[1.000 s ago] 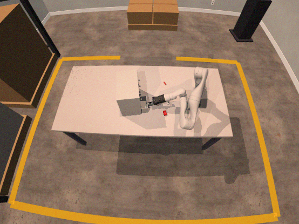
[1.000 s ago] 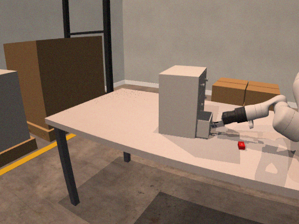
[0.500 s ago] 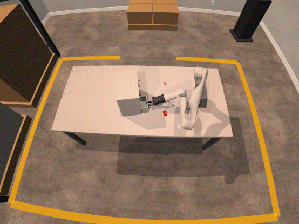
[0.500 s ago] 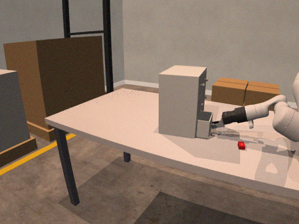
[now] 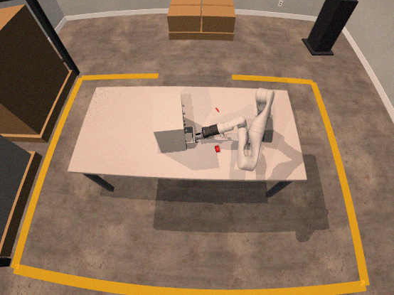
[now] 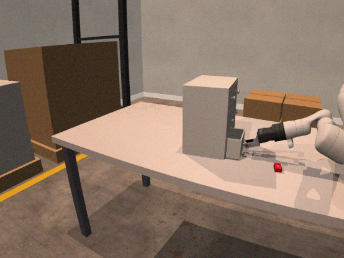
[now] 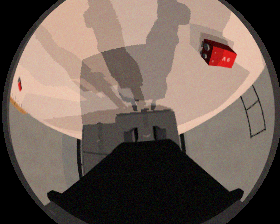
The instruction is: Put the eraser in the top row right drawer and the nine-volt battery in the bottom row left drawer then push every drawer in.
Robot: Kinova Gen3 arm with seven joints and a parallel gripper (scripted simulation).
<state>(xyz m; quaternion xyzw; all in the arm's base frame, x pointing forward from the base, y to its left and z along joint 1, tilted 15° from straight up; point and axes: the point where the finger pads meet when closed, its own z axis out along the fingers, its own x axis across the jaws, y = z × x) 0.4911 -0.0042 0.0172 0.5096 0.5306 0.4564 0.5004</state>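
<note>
The small chest (image 5: 170, 141) (image 6: 205, 122) (image 7: 95, 137) stands upright on the table, its fronts toward the arm. Its bottom-row left drawer (image 6: 233, 148) (image 7: 169, 122) is pulled partly out and looks level; no thing shows in it. My gripper (image 5: 198, 136) (image 6: 245, 143) (image 7: 145, 132) is open at this drawer's front, its fingers on either side of the knob. The red nine-volt battery (image 5: 217, 148) (image 6: 277, 167) (image 7: 218, 53) lies on the table near the chest's left side. A small thin red thing (image 5: 217, 109) (image 7: 20, 84) lies toward the other side; whether it is the eraser I cannot tell.
The other drawers look pushed in, their knobs sticking out of the chest's front above and beside the open drawer. The arm reaches low over the table (image 5: 117, 129) (image 6: 149, 131) from its base end, passing between the two red things. Cardboard boxes (image 5: 185, 22) stand on the floor beyond.
</note>
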